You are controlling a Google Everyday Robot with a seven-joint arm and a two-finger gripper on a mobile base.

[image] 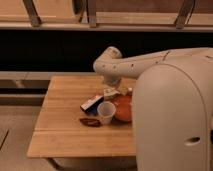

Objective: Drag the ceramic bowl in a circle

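Note:
The ceramic bowl (124,108), glossy orange-red and shallow, sits on the wooden table (65,137) near its right side. The robot's white body partly covers the bowl's right edge. My arm reaches in from the right, bends at the elbow and drops toward the table. The gripper (111,89) hangs at the arm's end, just above and behind the bowl's left rim. Whether it touches the bowl does not show.
A translucent white cup (106,112) stands against the bowl's left side. A flat dark-red object (90,121) lies in front of the cup, and a dark box with a white end (91,103) lies to the left. The robot's body (172,125) hides the table's right end.

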